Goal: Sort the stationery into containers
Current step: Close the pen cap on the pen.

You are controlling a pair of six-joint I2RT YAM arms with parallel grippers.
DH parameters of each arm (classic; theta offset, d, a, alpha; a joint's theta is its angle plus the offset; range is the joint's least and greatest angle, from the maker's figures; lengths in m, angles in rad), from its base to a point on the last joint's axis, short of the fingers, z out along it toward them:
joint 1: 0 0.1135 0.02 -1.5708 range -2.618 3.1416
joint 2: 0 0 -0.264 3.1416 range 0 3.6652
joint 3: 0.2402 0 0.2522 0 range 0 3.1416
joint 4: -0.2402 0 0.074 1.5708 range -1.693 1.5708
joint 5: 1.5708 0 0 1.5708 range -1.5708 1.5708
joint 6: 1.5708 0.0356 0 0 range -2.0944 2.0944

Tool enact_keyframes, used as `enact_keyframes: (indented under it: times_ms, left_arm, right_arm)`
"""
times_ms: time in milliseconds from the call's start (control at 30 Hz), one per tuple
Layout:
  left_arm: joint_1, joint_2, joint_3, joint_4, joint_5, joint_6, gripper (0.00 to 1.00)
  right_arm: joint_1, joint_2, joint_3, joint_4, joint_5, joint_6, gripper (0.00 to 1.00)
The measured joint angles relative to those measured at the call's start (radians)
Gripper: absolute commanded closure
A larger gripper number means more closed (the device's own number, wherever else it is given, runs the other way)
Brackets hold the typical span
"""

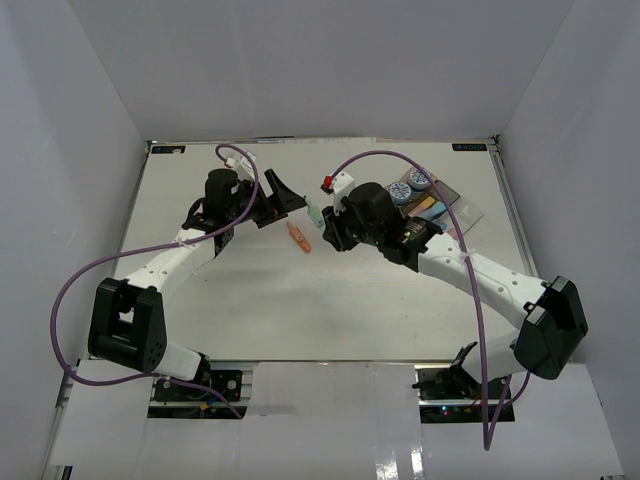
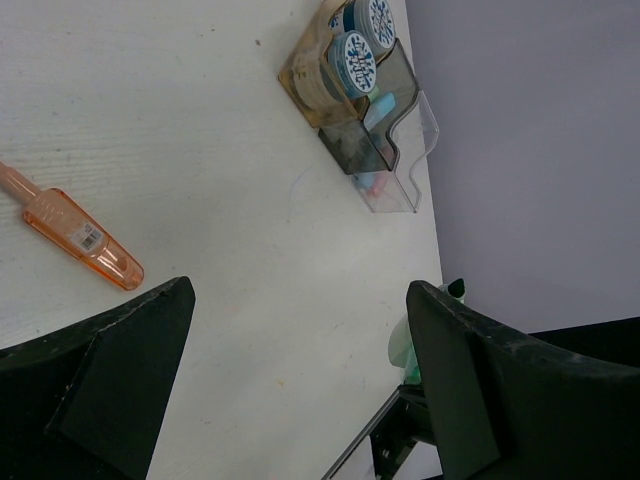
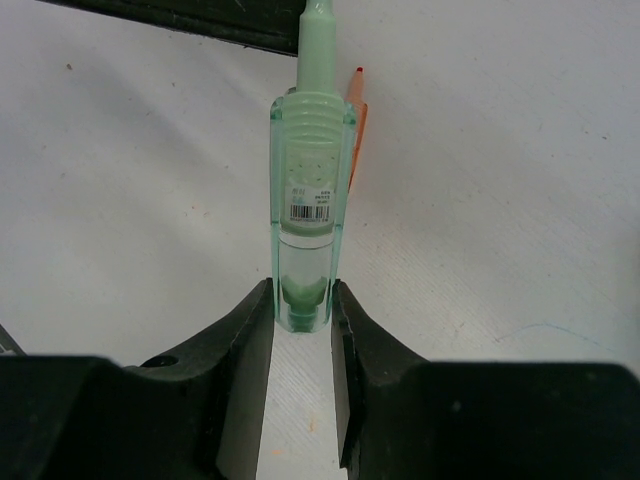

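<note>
The green pen point(image 3: 308, 200) is clamped at its end between the narrowed fingers of the right gripper point(image 3: 302, 300). The left gripper point(image 2: 300, 325) is held wide, empty. An orange pen point(image 2: 80, 235) is laid on the table point(image 2: 200, 100); two patterned rolls point(image 2: 352, 60) are seated in the containers point(image 2: 425, 120).

Both arms reach inward — left gripper point(image 2: 300, 310) spread wide, right gripper point(image 3: 302, 300) clamped on the green pen point(image 3: 308, 180).

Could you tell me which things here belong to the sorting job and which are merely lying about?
Job: green piece in the right gripper; orange piece lying loose; two patterned rolls and a blue piece in the containers.
Not the job: purple cables; white table.
</note>
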Motion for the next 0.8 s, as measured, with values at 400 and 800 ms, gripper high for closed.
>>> enact_keyframes:
  times_ms: [400,800]
  left_arm:
    - [0.003,0.000,0.000,0.008,0.020,0.014,0.02]
    - [0.003,-0.018,-0.010,0.042,0.002,0.018,0.02]
  right_arm:
    - [0.001,0.032,0.034,-0.010,0.010,0.000,0.73]
    - [0.001,0.032,0.035,-0.014,0.036,0.000,0.74]
